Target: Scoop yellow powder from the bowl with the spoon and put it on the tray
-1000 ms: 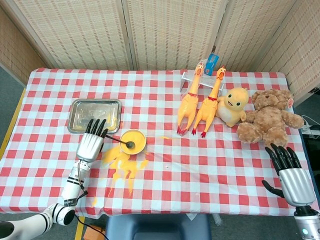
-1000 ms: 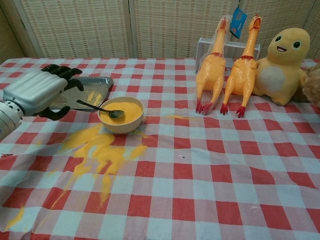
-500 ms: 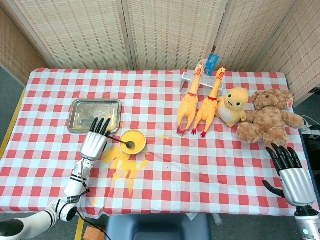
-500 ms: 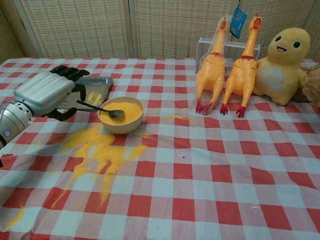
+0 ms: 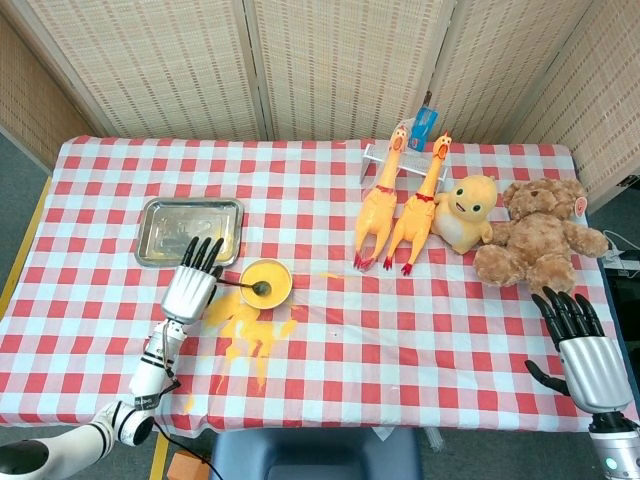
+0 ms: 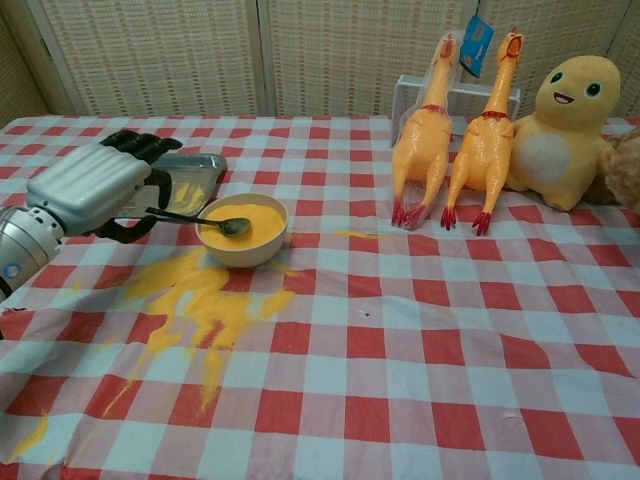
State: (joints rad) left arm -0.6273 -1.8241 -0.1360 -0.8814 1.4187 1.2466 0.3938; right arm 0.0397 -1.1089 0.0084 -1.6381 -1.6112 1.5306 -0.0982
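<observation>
- Bowl [image 5: 265,283] serving as the landmark: small, round, pale-walled, standing on a red-and-white checked tablecloth [image 5: 420,330], filled nearly to the rim with bright yellow powder [image 6: 250,219].
- Spoon [image 6: 198,219] lying with its dark metal scoop end sunk on the powder inside the bowl, handle sloping out over the bowl's left rim toward the left hand — likely parked there, ready for the next scoop.
- Left hand [image 6: 88,185] just left of the bowl, silver back turned up, dark fingers stretched toward the tray; thumb curled beneath near the handle tip. Cannot tell whether the handle is actually pinched or only close by.
- Tray [image 5: 158,222] behind and left of the bowl, shallow, rectangular, shiny metal, with a light dusting of yellow in its right part; near enough for a short carry from the bowl.
- Wide splash of spilled powder [image 6: 195,300] on the cloth in front of the bowl and to its left, trailing toward the table's near edge; a small streak also to the bowl's right.
- Right hand [image 5: 582,350] well away to the bowl's right, at the near right of the table, fingers straight and apart, holding nothing — apparently idle.
- Two rubber chickens [image 5: 400,205], a yellow plush [image 5: 467,213] and a teddy bear [image 5: 535,235] far right of the bowl, clear of the work.
</observation>
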